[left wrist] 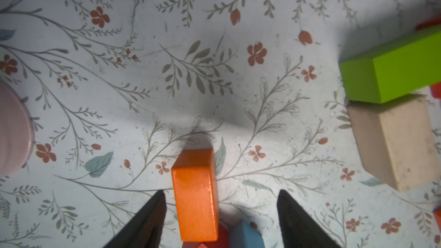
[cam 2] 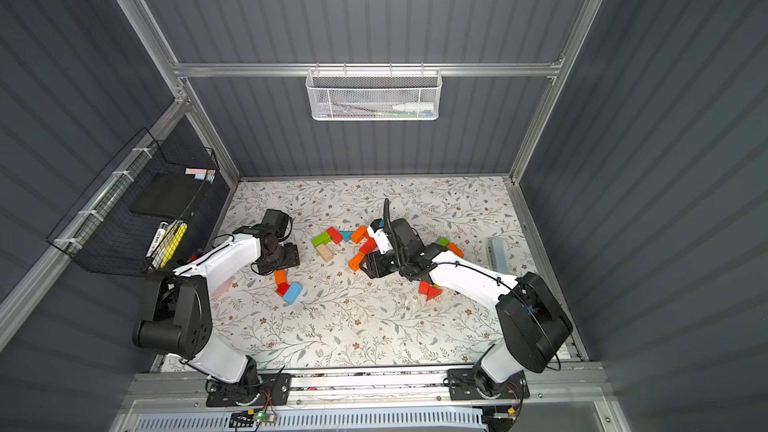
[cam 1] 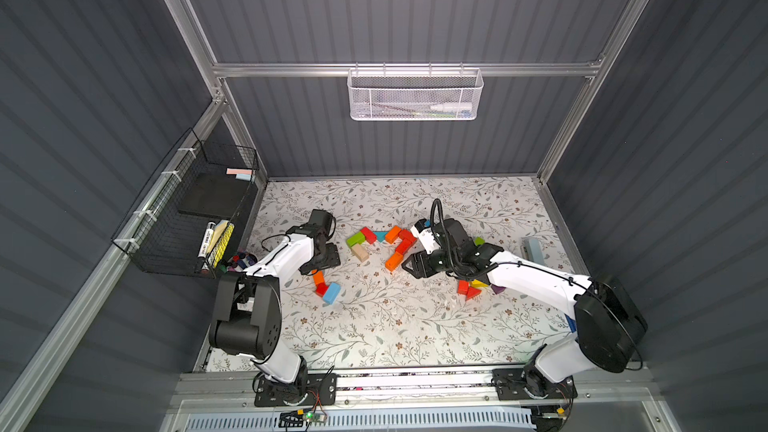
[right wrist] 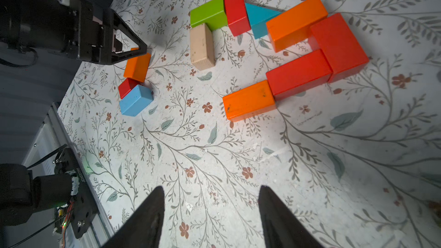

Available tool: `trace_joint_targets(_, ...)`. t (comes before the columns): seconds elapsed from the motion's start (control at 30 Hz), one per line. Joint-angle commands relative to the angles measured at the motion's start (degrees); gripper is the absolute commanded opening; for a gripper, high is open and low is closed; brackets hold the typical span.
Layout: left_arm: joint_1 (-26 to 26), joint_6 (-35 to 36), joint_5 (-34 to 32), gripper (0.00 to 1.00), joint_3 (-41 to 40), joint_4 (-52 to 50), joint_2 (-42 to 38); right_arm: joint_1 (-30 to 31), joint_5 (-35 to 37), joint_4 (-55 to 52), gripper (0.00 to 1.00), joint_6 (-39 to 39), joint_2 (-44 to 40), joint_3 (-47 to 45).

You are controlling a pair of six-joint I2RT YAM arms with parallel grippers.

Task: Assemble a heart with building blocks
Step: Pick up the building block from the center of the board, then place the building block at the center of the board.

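The building blocks lie on the floral table. An open outline of green (right wrist: 208,13), red (right wrist: 236,10), teal (right wrist: 259,19), orange (right wrist: 296,21), red (right wrist: 338,44), red (right wrist: 298,73), orange (right wrist: 248,100) and tan (right wrist: 202,46) blocks sits mid-table. To its left an orange brick (left wrist: 194,196), a red block (cam 1: 321,289) and a blue block (cam 1: 331,292) touch end to end. My left gripper (left wrist: 222,193) is open astride that orange brick, with a gap on one side. My right gripper (right wrist: 211,189) is open over bare table beside the lower orange block (cam 1: 394,261).
More blocks, red, yellow and purple (cam 1: 471,288), lie partly under my right arm. A pink cup of marker pens (cam 1: 241,261) sits by the black wire basket (cam 1: 187,209). A pale blue object (cam 1: 532,249) lies at the right edge. A white mesh basket (cam 1: 415,95) hangs on the back wall.
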Motion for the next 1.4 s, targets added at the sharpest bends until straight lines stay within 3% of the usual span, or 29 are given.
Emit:
trace_joint_targets(0.0, 0.8, -2.5, -2.0, 0.71, -1.5, -0.1, 1.5, 0.0, 1.8, 0.0, 0.65, 0.0, -1.6, -0.8)
trace_joint_targets(0.27, 1.6, -5.3, -1.1, 0.6, -2.6, 0.6, 3.8, 0.0, 2.4, 0.1, 0.65, 0.2, -2.4, -1.6)
trace_joint_targets(0.47, 1.6, -7.4, -0.6, 0.37, -3.1, 1.8, 4.2, 0.0, 1.7, 0.7, 0.65, 0.7, -2.9, -2.3)
trace_joint_targets(0.57, 1.3, -8.5, -4.6, 0.29, -2.6, -0.1, 2.4, 0.1, 1.7, 0.7, 0.65, 0.6, -3.0, -2.5)
trace_joint_targets(0.7, -0.4, -10.1, -3.0, 0.22, -3.2, -1.7, -3.9, 0.1, 1.1, 1.9, 0.65, 1.4, -2.6, -3.4)
trace_joint_targets(0.87, -7.3, -17.4, -3.6, 0.21, -2.2, -4.6, -8.6, 0.0, 1.0, 2.4, 0.65, 1.7, -2.8, -4.0)
trace_joint_targets(1.13, -16.0, -28.7, 3.5, 0.23, -7.4, -0.9, -11.8, 0.1, 2.1, 1.9, 0.65, 1.9, -4.5, -5.3)
trace_joint_targets(1.37, -19.3, -31.1, 8.1, 0.23, -7.5, 5.8, -5.7, 0.1, 1.9, 2.4, 0.65, 2.1, -5.0, -6.8)
